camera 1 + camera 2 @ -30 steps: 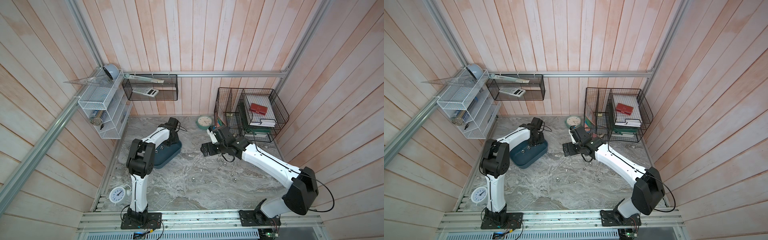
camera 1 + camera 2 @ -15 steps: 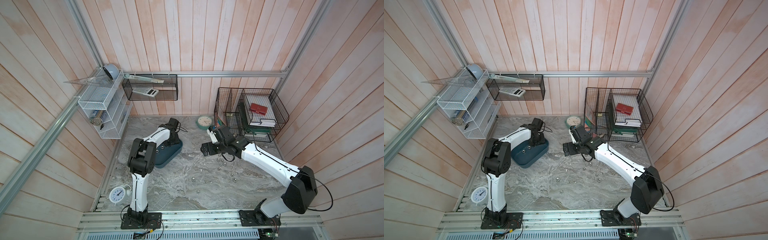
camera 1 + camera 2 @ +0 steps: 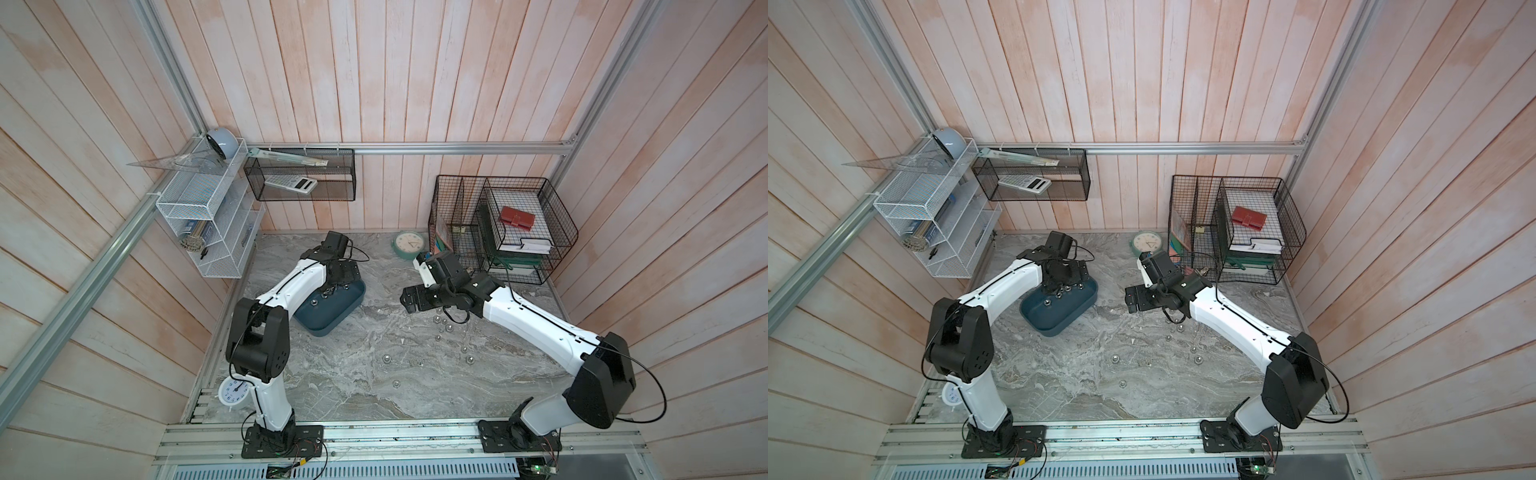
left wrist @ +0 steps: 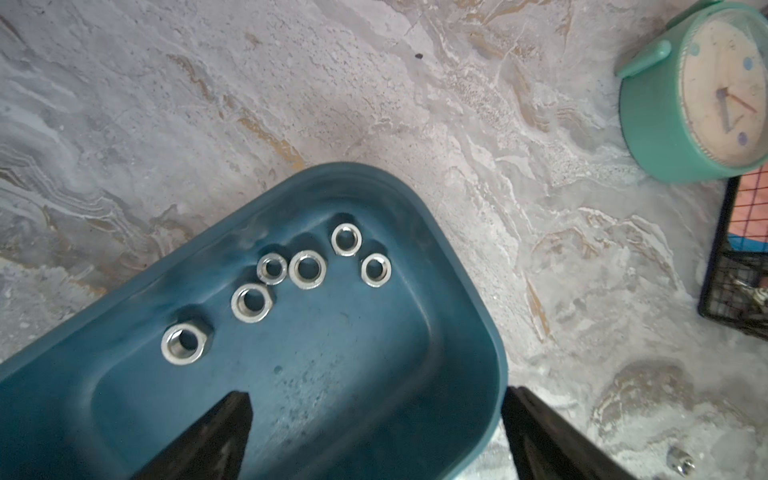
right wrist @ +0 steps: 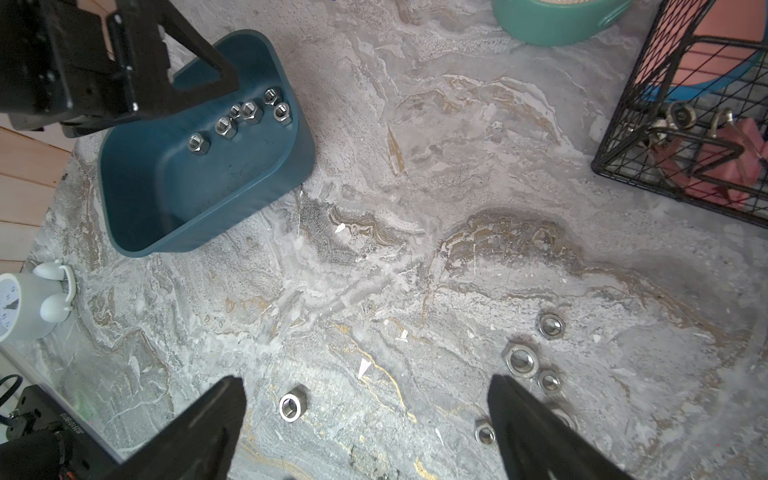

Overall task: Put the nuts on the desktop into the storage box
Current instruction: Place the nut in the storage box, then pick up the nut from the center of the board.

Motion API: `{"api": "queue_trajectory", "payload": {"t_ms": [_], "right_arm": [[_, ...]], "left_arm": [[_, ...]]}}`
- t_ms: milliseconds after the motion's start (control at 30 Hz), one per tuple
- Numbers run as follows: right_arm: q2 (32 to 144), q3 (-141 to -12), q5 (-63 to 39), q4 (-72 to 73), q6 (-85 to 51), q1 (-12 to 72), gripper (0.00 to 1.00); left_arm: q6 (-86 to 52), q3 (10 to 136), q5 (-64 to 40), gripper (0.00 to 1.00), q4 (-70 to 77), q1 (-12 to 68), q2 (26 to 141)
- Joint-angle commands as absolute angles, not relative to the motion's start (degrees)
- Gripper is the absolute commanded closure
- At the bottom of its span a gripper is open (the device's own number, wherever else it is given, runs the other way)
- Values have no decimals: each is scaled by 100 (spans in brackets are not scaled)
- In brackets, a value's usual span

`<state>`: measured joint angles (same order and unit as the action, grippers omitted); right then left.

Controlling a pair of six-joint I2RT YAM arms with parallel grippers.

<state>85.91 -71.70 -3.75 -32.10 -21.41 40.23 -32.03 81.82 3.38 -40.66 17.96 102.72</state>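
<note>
I had the left end effector (image 4: 376, 397) hanging over the far end of the blue box (image 4: 465, 286), jaws spread wide and gripping nothing. In the left wrist view one of its fingers (image 4: 220, 436) sat over the floor of the box and its mate was just outside the rim, above the table (image 4: 208, 104). The box stood on the far left part of the table, set at an angle to the walls. Six nuts (image 4: 306, 269) lay flat inside it in a loose line toward its far end, close to one long wall.

The right end effector (image 5: 365, 379) was released too, jaws fully apart with nothing between them. It hovered above the middle of the table, to the right of the box and well apart from it. The loose nuts (image 5: 520, 360) lay scattered on the table right of centre and toward the near side, several in all. In the right wrist view a lone nut (image 5: 293, 406) showed on the table between the two fingers, and a small cluster sat beside one finger, one nut partly hidden behind it.

The green clock (image 4: 685, 104) stood at the far edge, between the box and the black wire basket (image 3: 498, 232) in the far right corner. A white clock (image 5: 25, 299) stood at the near left, beside the left arm
</note>
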Motion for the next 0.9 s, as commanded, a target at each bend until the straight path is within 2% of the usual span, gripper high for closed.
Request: {"api": "queue_trajectory", "payload": {"t_ms": [0,433,867], "right_arm": [[8390,-7029,-500,-3154,-2250,4000,2],[7813,-6420,-397,-3086,-2449,4148,2],[6853,-5661,0,-3294,-2797,4420,2]], "left_arm": [[-3359,7861,295,0,-4096,1824,9942],[-3393,6613,291,0,-4083,2076,8785],[-3838,6196,802,0,-4268,3827,8515]]}}
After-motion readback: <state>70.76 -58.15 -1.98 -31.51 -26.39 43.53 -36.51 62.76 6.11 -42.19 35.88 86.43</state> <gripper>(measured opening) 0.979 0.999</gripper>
